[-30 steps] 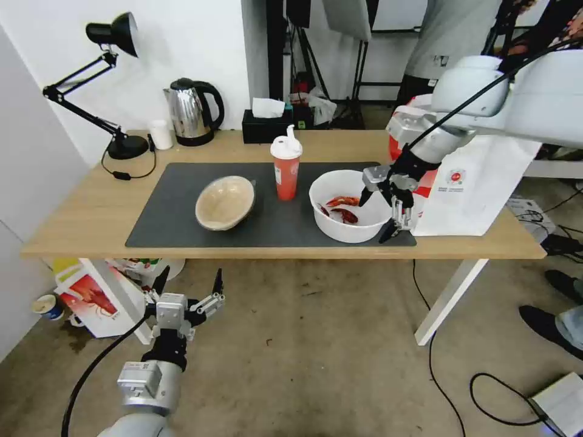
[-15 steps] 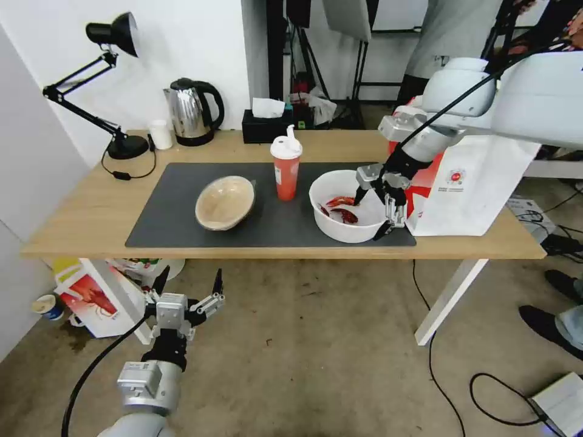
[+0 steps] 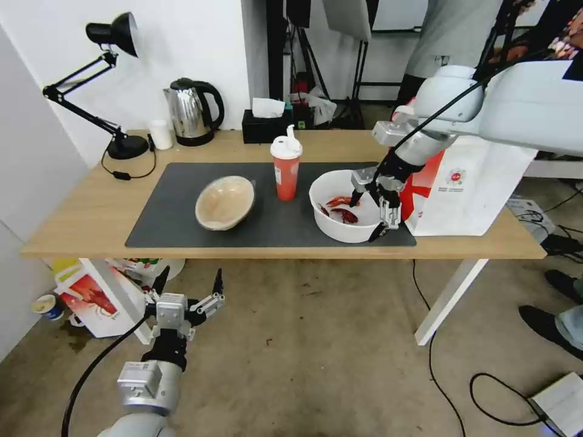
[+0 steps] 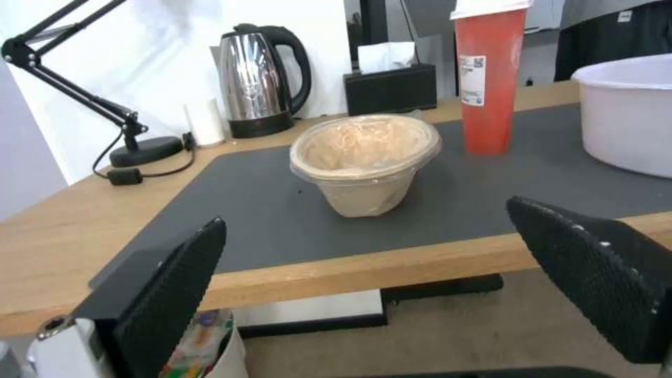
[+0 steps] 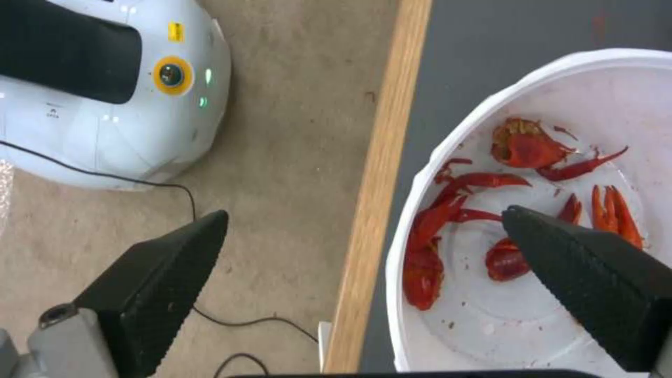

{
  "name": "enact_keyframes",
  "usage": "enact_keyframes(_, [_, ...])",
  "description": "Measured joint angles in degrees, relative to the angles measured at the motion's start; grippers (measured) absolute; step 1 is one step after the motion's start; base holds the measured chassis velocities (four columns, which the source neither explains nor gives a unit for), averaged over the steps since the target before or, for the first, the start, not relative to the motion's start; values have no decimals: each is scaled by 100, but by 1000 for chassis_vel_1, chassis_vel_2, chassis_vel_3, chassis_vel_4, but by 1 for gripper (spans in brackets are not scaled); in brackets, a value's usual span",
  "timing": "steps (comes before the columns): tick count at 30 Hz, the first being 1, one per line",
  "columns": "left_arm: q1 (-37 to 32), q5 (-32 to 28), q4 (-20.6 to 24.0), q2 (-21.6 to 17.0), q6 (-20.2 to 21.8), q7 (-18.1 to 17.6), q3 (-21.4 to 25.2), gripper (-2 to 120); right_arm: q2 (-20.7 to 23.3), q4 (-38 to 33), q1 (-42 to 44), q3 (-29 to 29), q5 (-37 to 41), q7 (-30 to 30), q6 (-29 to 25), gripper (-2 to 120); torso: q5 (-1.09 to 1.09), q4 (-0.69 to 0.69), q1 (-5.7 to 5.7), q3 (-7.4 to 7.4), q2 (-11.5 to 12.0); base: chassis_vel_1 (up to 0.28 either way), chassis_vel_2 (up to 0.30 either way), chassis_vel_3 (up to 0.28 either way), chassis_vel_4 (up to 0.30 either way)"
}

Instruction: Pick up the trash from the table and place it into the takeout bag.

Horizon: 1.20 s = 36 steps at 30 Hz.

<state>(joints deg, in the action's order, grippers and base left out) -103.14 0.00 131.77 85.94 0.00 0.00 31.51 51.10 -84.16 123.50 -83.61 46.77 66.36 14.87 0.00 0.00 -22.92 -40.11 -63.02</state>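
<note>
Over white bowl [image 3: 344, 213], right tool [image 3: 364, 216] shifted left, spread

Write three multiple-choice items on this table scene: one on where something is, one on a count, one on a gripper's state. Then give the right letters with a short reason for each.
1. Where does the tall red cup stand?
A. Between the tan paper bowl and the white plastic bowl
B. Inside the takeout bag
C. On the floor beside the table

2. How many of the three trash items lie on the dark mat?
A. One
B. Two
C. Three

3. How is the right gripper?
A. Shut on the cup
B. Open, its jaws astride the white bowl's near rim
C. Shut on the bag's handle

Answers:
1. A: in the head view the cup stands on the mat with a bowl on each side.
2. C: both bowls and the cup sit on the mat.
3. B: the right wrist view shows one jaw over the shells and one outside the rim.
</note>
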Motion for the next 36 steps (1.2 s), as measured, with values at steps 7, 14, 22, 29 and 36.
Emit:
enact_keyframes(7, [0, 0, 0, 0, 0, 0, 0, 100, 54, 87, 74, -40, -45, -3, 3, 100, 0, 0, 0, 0, 0, 0, 0, 0, 0])
enact_keyframes(14, [0, 0, 0, 0, 0, 0, 0, 100, 61, 159, 258, -135, -144, -3, 9, 100, 0, 1, 0, 0, 0, 0, 0, 0, 0])
enact_keyframes(22, [0, 0, 0, 0, 0, 0, 0, 100, 63, 262, 324, -159, -191, 0, 10, 100, 0, 0, 0, 0, 0, 0, 0, 0, 0])
enact_keyframes(29, [0, 0, 0, 0, 0, 0, 0, 100, 64, 346, 361, -182, -220, 6, 10, 100, 0, 0, 0, 0, 0, 0, 0, 0, 0])
enact_keyframes(36, [0, 0, 0, 0, 0, 0, 0, 100, 37, 442, 412, -187, -281, 7, 10, 100, 0, 0, 0, 0, 0, 0, 0, 0, 0])
